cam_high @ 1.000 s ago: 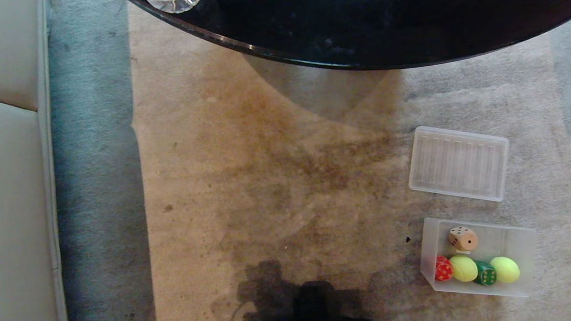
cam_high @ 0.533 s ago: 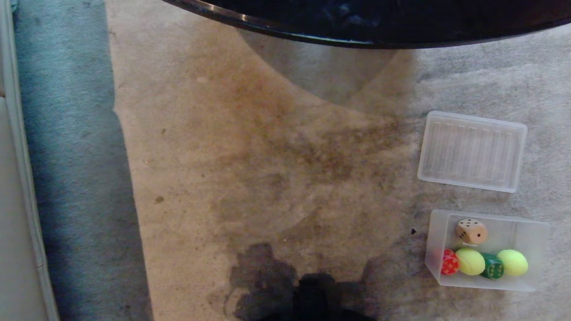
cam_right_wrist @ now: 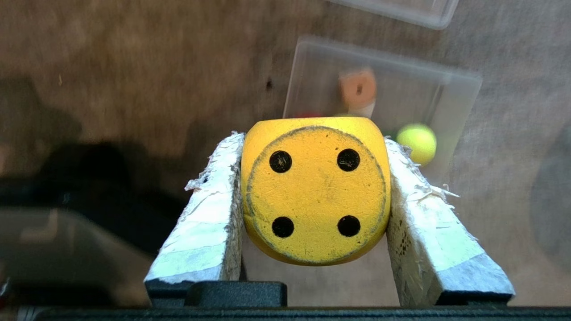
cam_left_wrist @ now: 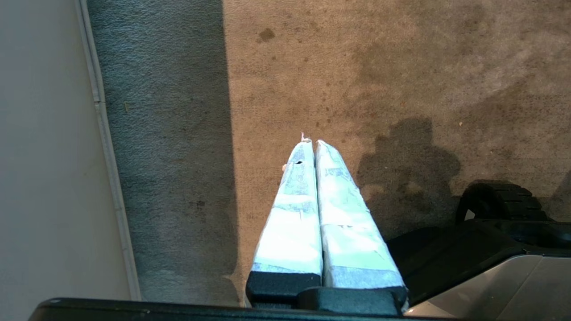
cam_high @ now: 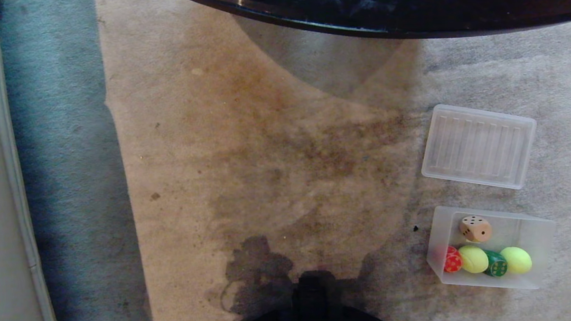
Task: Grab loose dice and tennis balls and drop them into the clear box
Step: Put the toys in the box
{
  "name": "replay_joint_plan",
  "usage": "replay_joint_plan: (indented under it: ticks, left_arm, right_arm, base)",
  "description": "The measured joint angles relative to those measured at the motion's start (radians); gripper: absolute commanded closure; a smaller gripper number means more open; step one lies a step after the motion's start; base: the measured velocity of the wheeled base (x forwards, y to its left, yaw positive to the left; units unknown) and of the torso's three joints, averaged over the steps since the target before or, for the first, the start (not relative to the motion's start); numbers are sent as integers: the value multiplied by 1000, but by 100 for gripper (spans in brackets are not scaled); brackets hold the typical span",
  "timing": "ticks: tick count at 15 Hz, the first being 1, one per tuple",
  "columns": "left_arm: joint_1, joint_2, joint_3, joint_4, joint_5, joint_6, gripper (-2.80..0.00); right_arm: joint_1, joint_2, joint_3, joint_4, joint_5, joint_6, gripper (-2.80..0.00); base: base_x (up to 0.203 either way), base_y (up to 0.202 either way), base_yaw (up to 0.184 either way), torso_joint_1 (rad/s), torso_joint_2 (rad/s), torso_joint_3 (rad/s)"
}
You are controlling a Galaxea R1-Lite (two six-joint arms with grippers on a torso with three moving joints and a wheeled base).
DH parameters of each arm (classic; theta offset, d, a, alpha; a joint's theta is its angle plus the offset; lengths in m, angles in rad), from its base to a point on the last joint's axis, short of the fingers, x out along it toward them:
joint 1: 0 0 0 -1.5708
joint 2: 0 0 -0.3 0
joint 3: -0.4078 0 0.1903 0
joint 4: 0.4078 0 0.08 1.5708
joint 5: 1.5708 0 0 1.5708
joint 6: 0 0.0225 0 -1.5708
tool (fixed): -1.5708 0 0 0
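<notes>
1. I see my right gripper [cam_right_wrist: 314,147] clamped on a yellow die with rounded corners and black dots [cam_right_wrist: 316,189]; its two tape-wrapped fingers [cam_right_wrist: 209,214] press the die's opposite sides, and the four-dot face looks back at the wrist camera.
2. My left gripper [cam_left_wrist: 311,145] hangs idle above the carpet with its taped fingers pressed together and nothing between them.
3. Neither arm shows in the head view.
4. Beyond the held die, in the right wrist view, the frosted translucent rectangular tub [cam_right_wrist: 455,89] lies on the floor; the die hides part of it, and nothing else stands between them.
5. In the head view that tub [cam_high: 539,232] sits at the robot's near right, open on top.
6. Inside it, along the near wall, lie a red die with pale dots [cam_high: 452,259], a fuzzy yellow-green tennis ball [cam_high: 473,259], a green die with yellow dots [cam_high: 496,264] and a second yellow-green tennis ball [cam_high: 516,260], in a row and touching or nearly so.
7. A tan die with dark dots [cam_high: 476,228] rests apart from them, towards the tub's far wall.
8. A flat ribbed translucent lid [cam_high: 478,146] lies on the carpet just beyond the tub, not touching it.
9. The floor is a worn beige-grey carpet with brown stains [cam_high: 275,146]; a grey-blue strip [cam_high: 58,187] runs along the left beside a pale upholstered edge [cam_high: 3,237].
10. A glossy black round tabletop [cam_high: 403,9] overhangs the far side.
</notes>
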Motion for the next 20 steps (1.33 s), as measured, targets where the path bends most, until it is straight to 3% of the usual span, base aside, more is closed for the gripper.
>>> replay_joint_plan:
  ticks: [4, 7, 10, 14, 17, 20]
  left_arm:
    - [0, 0, 0, 0, 0, 0, 0]
    - [0, 0, 0, 0, 0, 0, 0]
    - [0, 0, 0, 0, -1, -1, 0]
    - [0, 0, 0, 0, 0, 0, 0]
    - [0, 0, 0, 0, 0, 0, 0]
    - [0, 0, 0, 0, 0, 0, 0]
  right_arm:
    - [-1, 126, -211, 204, -4, 41, 0]
    - [-1, 364, -326, 185, -7, 120, 0]
    - [-3, 692, -383, 43, -27, 210, 0]
    - [-23, 1098, -427, -279, -108, 309, 0]
    - [-63, 1309, -473, -449, -122, 322, 0]
    - [-133, 1494, -524, -512, -86, 326, 0]
  base:
    - [0, 0, 0, 0, 0, 0]
    - [0, 0, 0, 0, 0, 0]
    - [0, 0, 0, 0, 0, 0]
    - [0, 0, 0, 0, 0, 0]
    - [0, 0, 0, 0, 0, 0]
    - [0, 0, 0, 0, 0, 0]
